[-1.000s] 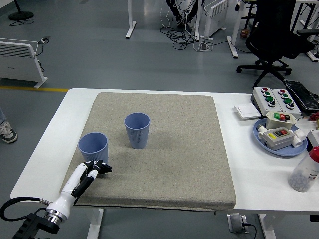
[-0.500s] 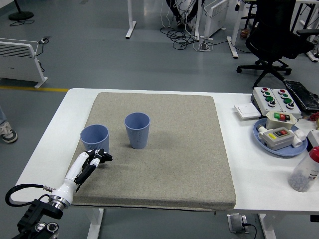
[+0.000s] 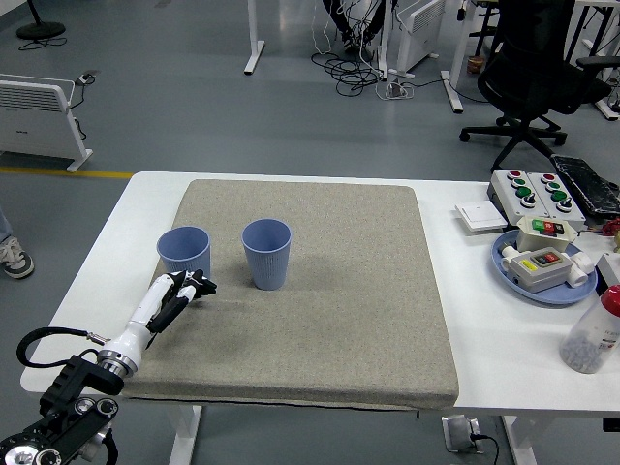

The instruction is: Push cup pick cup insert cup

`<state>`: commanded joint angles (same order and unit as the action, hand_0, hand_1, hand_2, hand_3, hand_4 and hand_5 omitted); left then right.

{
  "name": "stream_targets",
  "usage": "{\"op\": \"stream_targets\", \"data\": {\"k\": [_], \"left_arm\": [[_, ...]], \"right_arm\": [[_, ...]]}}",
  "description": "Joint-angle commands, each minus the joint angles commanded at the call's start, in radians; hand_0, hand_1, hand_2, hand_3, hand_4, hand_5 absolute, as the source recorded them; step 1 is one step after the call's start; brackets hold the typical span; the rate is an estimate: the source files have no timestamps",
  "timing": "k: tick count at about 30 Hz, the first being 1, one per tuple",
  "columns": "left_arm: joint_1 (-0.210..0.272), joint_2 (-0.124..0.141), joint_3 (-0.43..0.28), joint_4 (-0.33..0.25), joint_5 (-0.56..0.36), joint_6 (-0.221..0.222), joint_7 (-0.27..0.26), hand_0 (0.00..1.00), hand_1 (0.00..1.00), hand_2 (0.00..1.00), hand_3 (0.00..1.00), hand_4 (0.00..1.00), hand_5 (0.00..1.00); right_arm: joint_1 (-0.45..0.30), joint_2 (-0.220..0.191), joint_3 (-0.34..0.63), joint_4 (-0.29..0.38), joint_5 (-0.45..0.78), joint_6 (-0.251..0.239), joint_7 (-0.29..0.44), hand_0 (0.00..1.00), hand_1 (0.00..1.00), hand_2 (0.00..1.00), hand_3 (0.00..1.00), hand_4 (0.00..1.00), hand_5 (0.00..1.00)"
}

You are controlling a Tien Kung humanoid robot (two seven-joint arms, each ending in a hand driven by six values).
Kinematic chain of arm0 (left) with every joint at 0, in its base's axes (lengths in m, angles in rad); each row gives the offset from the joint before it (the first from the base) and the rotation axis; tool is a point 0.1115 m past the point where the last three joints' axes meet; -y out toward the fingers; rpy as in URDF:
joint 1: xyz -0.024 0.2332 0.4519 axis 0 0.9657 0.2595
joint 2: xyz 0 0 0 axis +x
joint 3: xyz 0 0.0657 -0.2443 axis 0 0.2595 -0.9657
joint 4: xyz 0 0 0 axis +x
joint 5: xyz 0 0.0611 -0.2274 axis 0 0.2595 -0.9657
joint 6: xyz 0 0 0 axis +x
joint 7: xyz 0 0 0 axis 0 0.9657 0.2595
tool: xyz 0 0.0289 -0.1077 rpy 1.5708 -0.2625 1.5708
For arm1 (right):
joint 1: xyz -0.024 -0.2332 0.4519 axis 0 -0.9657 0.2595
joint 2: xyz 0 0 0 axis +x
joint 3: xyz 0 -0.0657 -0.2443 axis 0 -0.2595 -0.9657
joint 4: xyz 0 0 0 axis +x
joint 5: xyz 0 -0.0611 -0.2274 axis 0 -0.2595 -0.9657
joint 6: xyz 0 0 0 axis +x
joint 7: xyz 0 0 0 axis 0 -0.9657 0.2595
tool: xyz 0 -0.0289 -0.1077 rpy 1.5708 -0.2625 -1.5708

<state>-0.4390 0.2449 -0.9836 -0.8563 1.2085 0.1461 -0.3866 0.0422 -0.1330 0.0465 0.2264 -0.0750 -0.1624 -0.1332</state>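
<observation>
White-shelled left hand (image 3: 182,294), fingers curled and gripping nothing, sits on the mat (image 3: 368,320) against the near base of the left cup (image 3: 184,254). Beyond and to its right, just apart, stands the second cup (image 3: 266,252). Pushing looks in progress; picking up and nesting remain.

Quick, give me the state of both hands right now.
Left hand: fingers curled, holding nothing, right at the near side of the left blue cup on the mat.
Right hand: not in view.
</observation>
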Motion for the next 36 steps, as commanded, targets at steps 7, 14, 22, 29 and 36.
{"op": "stream_targets", "data": {"k": [7, 14, 22, 29, 36], "left_arm": [[-0.022, -0.004, 0.01, 0.052, -0.004, -0.005, -0.007, 0.646, 0.617, 0.561, 0.517, 0.546, 0.998], [-0.056, -0.014, 0.04, 0.101, -0.024, -0.006, -0.022, 0.647, 0.618, 0.559, 0.515, 0.542, 0.998], [-0.121, -0.02, 0.071, 0.175, -0.029, -0.004, -0.035, 0.651, 0.621, 0.556, 0.511, 0.536, 0.998], [-0.173, -0.035, 0.124, 0.249, -0.059, -0.011, -0.05, 0.656, 0.626, 0.555, 0.512, 0.535, 0.998], [-0.221, -0.057, 0.157, 0.315, -0.075, -0.012, -0.065, 0.667, 0.632, 0.554, 0.509, 0.534, 0.998]], "right_arm": [[-0.004, 0.002, -0.007, 0.0, 0.0, 0.001, 0.0, 0.706, 0.628, 0.683, 0.596, 0.141, 0.501], [-0.004, 0.003, -0.009, 0.001, 0.0, 0.002, 0.0, 0.706, 0.629, 0.683, 0.596, 0.141, 0.502], [0.0, 0.004, -0.006, 0.002, -0.002, 0.005, 0.001, 0.706, 0.629, 0.683, 0.597, 0.142, 0.497], [0.004, 0.004, -0.012, 0.002, 0.001, 0.008, 0.0, 0.707, 0.629, 0.684, 0.597, 0.144, 0.498], [0.007, 0.003, -0.018, 0.003, 0.001, 0.009, 0.0, 0.707, 0.63, 0.684, 0.596, 0.145, 0.498]]}}
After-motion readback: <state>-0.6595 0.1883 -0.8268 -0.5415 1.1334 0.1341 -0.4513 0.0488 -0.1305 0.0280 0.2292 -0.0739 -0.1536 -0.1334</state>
